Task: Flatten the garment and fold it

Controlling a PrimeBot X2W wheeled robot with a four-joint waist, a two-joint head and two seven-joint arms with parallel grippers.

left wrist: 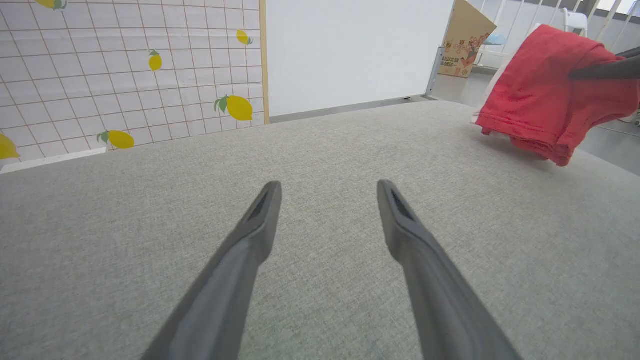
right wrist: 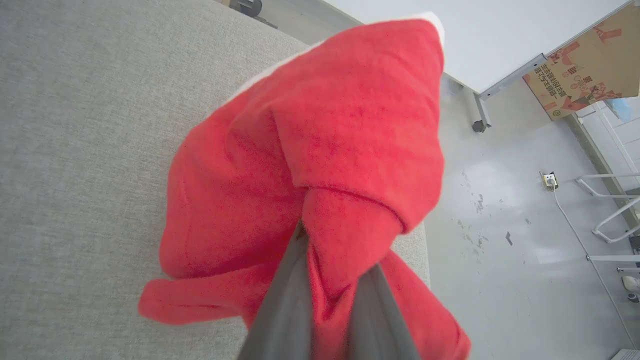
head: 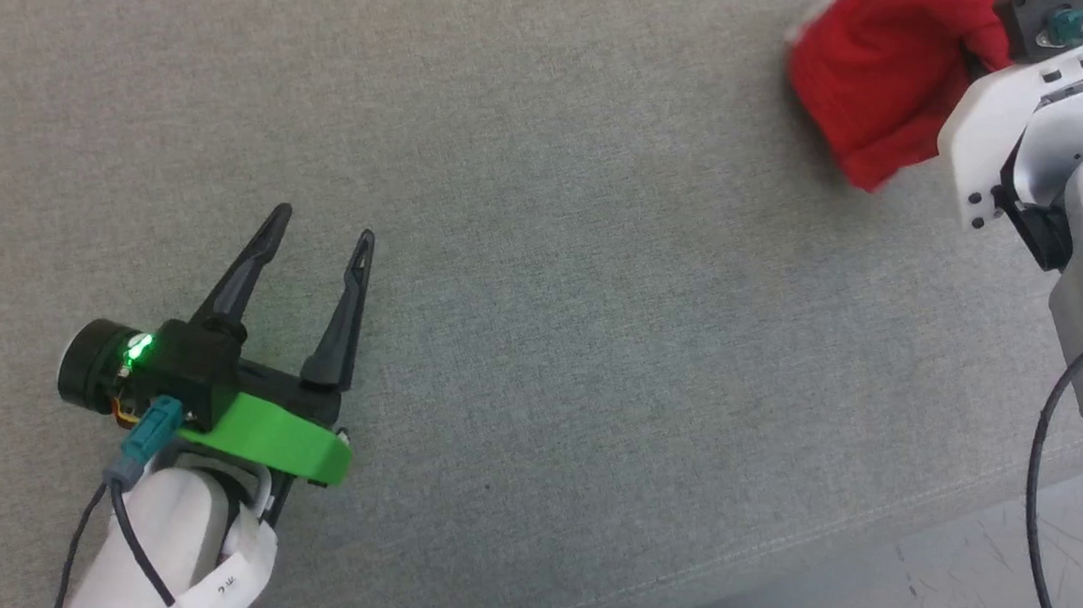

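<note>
I'm seeing the garment (head: 880,76) running off the head view's top edge, blurred, while its folds are hiding the fingertips of the right gripper (right wrist: 327,260) in its wrist view.

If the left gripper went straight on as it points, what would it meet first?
Way looks free, depth unclear: left gripper points across the grey surface; red shorts hang well to its right.

The right gripper (right wrist: 334,250) has its two dark fingers pinched on a fold of the garment (right wrist: 340,125) — red, soft, bunched in a lump, white trim at its top edge. Grey fabric surface (right wrist: 85,125) at left; scuffed floor (right wrist: 500,225) and cardboard box (right wrist: 585,65) at right.
</note>
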